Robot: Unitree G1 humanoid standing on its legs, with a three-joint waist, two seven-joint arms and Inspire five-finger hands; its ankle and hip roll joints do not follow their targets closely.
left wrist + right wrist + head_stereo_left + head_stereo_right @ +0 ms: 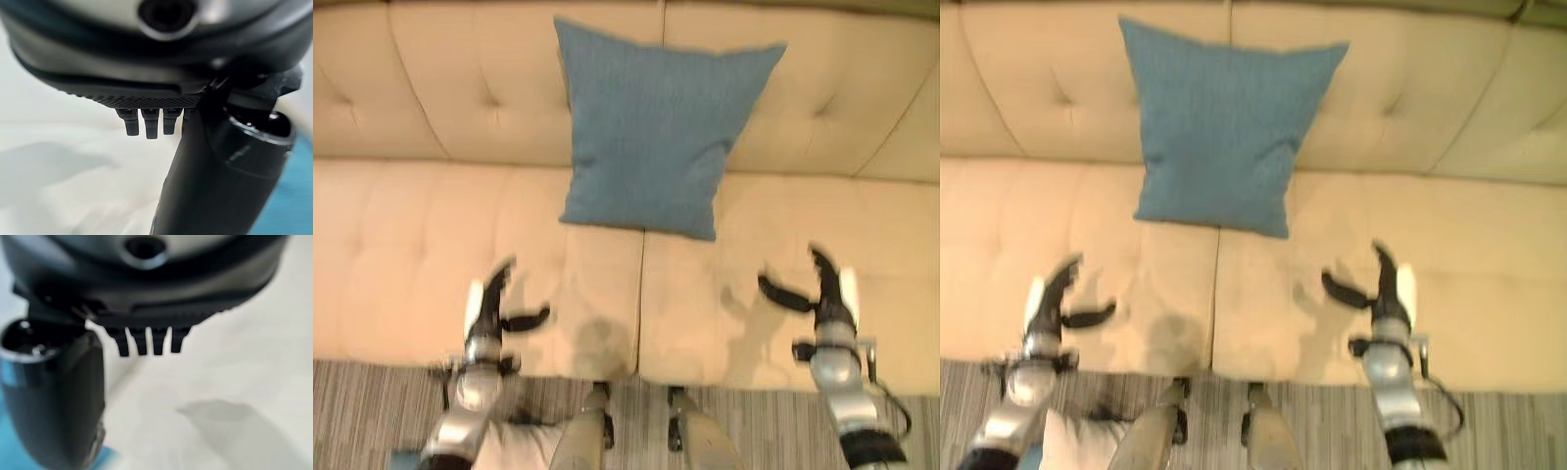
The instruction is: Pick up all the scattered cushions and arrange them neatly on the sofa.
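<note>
Left eye view: a blue cushion (651,132) leans upright against the back of the beige sofa (401,235), its lower edge on the seat across the seam between the two seat pads. It is square and plump, with a woven texture, one upper corner pointed and a crease near the lower right. It lies ahead of both hands and between them, well apart from each. The left hand (492,299) hovers over the seat's front part with fingers straight and thumb spread out to the side, holding nothing. The right hand (820,289) mirrors it over the other seat pad, fingers straight, thumb out, empty. A striped rug (372,411) runs along the sofa's front. Something pale lies low by the left arm, cut off by the frame edge; I cannot tell what it is.

Right eye view: the same layout, with the cushion's top corners against the backrest.

Left wrist view: the thumb is large and blurred up close, and short fingertips (150,126) point at pale sofa cloth; a blurred blue strip shows at the edge.

Right wrist view: fingertips (146,343) point straight over pale cloth, the thumb apart from them, with a blue patch past the thumb.
</note>
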